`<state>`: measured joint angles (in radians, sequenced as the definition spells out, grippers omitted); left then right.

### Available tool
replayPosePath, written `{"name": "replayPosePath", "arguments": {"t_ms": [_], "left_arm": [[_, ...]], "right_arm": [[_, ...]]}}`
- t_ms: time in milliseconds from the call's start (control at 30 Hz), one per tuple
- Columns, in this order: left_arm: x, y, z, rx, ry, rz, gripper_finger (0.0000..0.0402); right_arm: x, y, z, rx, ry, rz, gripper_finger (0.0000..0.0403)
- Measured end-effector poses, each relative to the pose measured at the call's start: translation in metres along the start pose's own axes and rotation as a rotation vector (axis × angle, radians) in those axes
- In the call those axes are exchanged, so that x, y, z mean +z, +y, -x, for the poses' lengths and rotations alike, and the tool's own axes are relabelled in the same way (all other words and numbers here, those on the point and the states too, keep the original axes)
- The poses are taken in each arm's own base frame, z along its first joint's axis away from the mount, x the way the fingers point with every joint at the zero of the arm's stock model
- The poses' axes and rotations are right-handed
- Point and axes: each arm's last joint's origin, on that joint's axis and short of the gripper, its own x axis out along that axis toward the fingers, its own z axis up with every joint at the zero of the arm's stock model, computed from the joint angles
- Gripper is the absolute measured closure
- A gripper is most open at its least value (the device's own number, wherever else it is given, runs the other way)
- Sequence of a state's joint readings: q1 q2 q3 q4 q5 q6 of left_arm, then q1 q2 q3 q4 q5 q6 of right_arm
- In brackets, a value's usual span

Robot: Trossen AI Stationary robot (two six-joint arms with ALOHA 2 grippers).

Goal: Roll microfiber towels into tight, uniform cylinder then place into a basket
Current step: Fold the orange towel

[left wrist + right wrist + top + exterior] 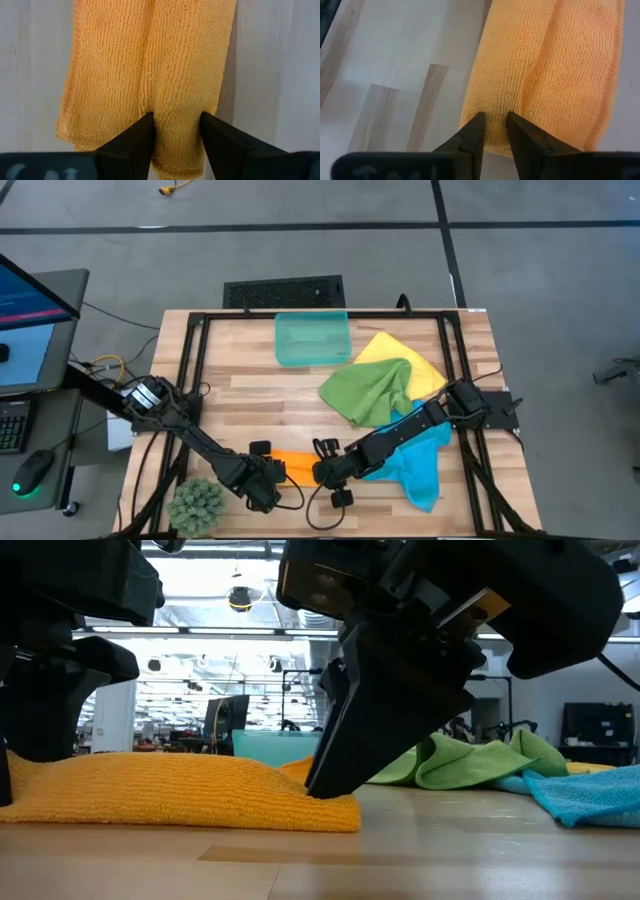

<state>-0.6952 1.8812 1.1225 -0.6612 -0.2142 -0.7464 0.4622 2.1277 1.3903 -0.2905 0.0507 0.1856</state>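
Nearby, beyond the right hand [322,472], a green towel [372,392] is heaped over a yellow towel [405,352], and a blue towel [420,465] is spread under the right arm's forearm. Farther off still, past those cloths and well apart from both hands, the teal basket [312,338] is seen on the counter [240,385] with nothing visible inside it. A spiky green plant ball [197,503] is set just beside the left hand [268,480], at the counter's near corner. A monitor [28,305], keyboard and mouse [33,470] are found off the counter, beyond the left arm's base.

Between the two hands the orange towel [292,468] is laid as a folded strip along the counter's front edge. No other thing is seen in the way between the hands and the strip.

The left hand is lowered at one end of the strip; its fingers [131,142] are parted fairly wide and closed onto a raised fold of the orange cloth. The right hand is brought down at the opposite end, steeply tilted in the low view, its fingers [472,135] set narrowly apart with a ridge of the orange cloth pinched between the tips. The two hands face each other along the strip.
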Motion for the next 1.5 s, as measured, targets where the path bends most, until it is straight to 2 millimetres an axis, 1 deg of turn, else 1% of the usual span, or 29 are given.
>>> {"name": "replayPosePath", "arguments": {"t_ms": [167, 233, 333, 467, 533, 600, 667, 767, 867, 933, 1000, 1067, 1133, 1200, 1300, 1333, 1367, 1467, 1500], "left_arm": [[0.0, 0.0, 0.0, 0.001, 0.0, 0.001, 0.0249], [0.0, 0.0, 0.0, 0.002, 0.0, 0.001, 0.0249], [0.0, 0.0, 0.0, 0.003, 0.0, 0.001, 0.0249], [0.0, 0.0, 0.0, 0.004, 0.0, 0.001, 0.0249], [0.0, 0.0, 0.0, 0.005, 0.0, 0.01, 0.0249], [0.0, 0.0, -0.001, 0.006, 0.0, 0.028, 0.0249], [0.0, 0.001, -0.001, 0.006, 0.0, 0.057, 0.0249], [0.0, 0.001, -0.001, 0.006, -0.004, 0.091, 0.0249], [0.0, 0.0, -0.001, 0.003, -0.007, 0.117, 0.0249], [0.001, 0.0, -0.001, 0.002, -0.009, 0.133, 0.0249], [0.001, 0.0, -0.001, -0.002, -0.012, 0.157, 0.0249], [0.001, 0.0, -0.001, -0.005, -0.016, 0.172, 0.0249], [0.002, 0.0, -0.001, -0.006, -0.017, 0.174, 0.0249], [0.002, 0.0, -0.001, -0.007, -0.017, 0.172, 0.0249], [0.002, 0.0, -0.001, -0.006, -0.017, 0.169, 0.0249], [0.002, 0.0, -0.001, -0.006, -0.017, 0.168, 0.0249], [0.002, 0.0, -0.001, -0.007, -0.017, 0.169, 0.0249], [0.003, 0.0, -0.001, -0.008, -0.018, 0.169, 0.0249], [0.003, 0.0, -0.001, -0.008, -0.019, 0.169, 0.0249]], "right_arm": [[0.003, 0.0, 0.006, -0.005, 0.032, 0.002, 0.0232], [0.005, 0.001, 0.01, -0.01, 0.084, 0.004, 0.0214], [0.01, -0.001, 0.019, -0.025, 0.159, -0.003, 0.0198], [0.021, 0.0, 0.031, -0.034, 0.179, 0.002, 0.0195], [0.026, 0.006, 0.035, -0.031, 0.167, 0.025, 0.0199], [0.03, 0.017, 0.038, -0.013, 0.132, 0.065, 0.0203], [0.031, 0.028, 0.039, 0.003, 0.109, 0.104, 0.0208], [0.029, 0.044, 0.041, -0.048, 0.072, 0.161, 0.0215], [0.029, 0.054, 0.037, -0.161, -0.031, 0.258, 0.0221], [0.03, 0.057, 0.032, -0.183, -0.079, 0.314, 0.0224], [0.029, 0.058, 0.025, -0.187, -0.08, 0.343, 0.0226], [0.026, 0.054, 0.022, -0.193, -0.052, 0.348, 0.0227], [0.026, 0.048, 0.013, -0.206, -0.046, 0.324, 0.0227], [0.019, 0.04, 0.007, -0.239, 0.022, 0.322, 0.0227], [0.024, 0.033, -0.001, -0.217, -0.01, 0.288, 0.0227], [0.023, 0.031, -0.005, -0.22, 0.003, 0.285, 0.0227], [0.017, 0.026, -0.008, -0.242, 0.049, 0.288, 0.0227], [0.016, 0.021, -0.016, -0.25, 0.055, 0.241, 0.0227], [0.015, 0.019, -0.016, -0.25, 0.067, 0.222, 0.0227]]}}
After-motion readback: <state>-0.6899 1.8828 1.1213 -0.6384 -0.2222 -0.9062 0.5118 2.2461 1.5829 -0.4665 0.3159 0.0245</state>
